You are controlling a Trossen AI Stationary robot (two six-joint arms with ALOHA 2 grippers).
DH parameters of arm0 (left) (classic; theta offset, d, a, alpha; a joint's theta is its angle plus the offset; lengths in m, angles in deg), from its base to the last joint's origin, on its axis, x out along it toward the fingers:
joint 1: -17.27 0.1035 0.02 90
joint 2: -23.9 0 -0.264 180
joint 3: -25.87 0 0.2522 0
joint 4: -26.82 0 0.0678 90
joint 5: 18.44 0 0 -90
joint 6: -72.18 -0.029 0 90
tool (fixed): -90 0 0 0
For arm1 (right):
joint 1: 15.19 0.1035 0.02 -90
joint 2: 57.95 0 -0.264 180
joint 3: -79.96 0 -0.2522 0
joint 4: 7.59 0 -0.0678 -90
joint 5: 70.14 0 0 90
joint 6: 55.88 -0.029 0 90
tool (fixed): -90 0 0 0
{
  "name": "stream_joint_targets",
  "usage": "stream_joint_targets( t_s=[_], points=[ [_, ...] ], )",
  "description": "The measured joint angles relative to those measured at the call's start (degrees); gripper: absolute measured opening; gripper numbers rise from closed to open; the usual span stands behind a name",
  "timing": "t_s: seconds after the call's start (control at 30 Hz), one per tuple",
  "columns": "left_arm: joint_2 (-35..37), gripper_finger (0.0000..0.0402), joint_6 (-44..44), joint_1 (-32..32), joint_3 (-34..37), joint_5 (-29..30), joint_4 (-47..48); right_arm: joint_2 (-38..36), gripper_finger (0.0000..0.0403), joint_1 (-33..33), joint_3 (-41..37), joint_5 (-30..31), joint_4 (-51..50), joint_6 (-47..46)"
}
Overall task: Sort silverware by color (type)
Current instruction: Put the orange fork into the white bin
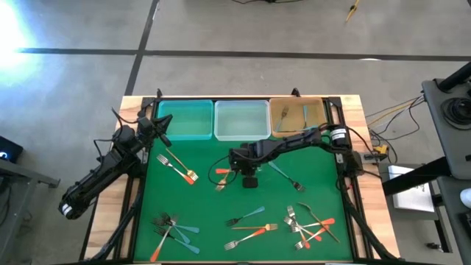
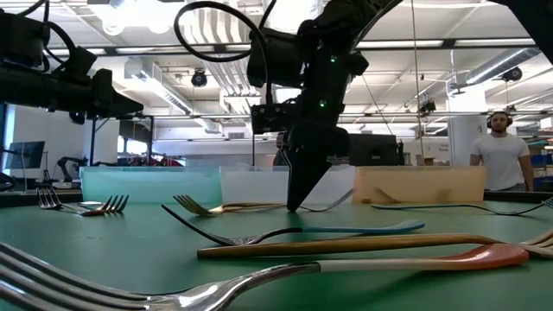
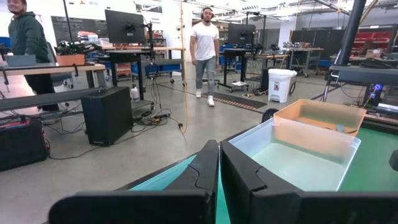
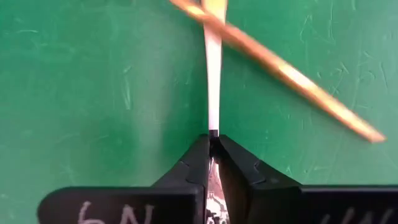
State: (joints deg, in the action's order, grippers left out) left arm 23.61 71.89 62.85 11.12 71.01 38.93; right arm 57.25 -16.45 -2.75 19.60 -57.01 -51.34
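My right gripper (image 1: 249,179) stands tips-down at the middle of the green mat (image 1: 206,213), shut on a silver-shafted fork (image 4: 213,93). That fork's orange-red handle (image 1: 223,171) points toward the table's left. A gold fork (image 4: 280,68) lies slantwise across the shaft. In the low view the right gripper (image 2: 294,204) has its tips down at the mat. My left gripper (image 3: 219,168) is shut and holds nothing, hovering at the teal bin's (image 1: 184,119) left edge. My right gripper pinches the fork's bare silver shaft (image 4: 213,121) between its two fingertips (image 4: 196,155), coming from above and pointing down, in line with the fork's length. The shaft beyond the fingers lies flat on the mat, under the crossing gold fork.
A clear bin (image 1: 241,119) and a tan bin (image 1: 298,116) holding a couple of forks line the far edge beside the teal one. Loose forks lie at left centre (image 1: 176,168), near left (image 1: 173,228), near centre (image 1: 250,224) and near right (image 1: 309,224). A teal fork (image 1: 283,175) lies under the right arm.
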Motion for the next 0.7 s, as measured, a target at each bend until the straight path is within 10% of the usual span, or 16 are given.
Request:
stream_joint_targets(
  t_s=[0.33, 0.7],
  points=[
    [0.00, 0.0000, 0.00, 0.01, 0.00, 0.00, 0.00, -0.24, 0.0011, -0.09, 0.04, -1.87, -4.25, -0.04],
    [0.01, 0.0000, 0.02, -0.01, 0.00, -0.02, 0.00, -0.24, 0.0009, 0.17, 9.45, 3.27, -32.40, -3.02]
  ],
)
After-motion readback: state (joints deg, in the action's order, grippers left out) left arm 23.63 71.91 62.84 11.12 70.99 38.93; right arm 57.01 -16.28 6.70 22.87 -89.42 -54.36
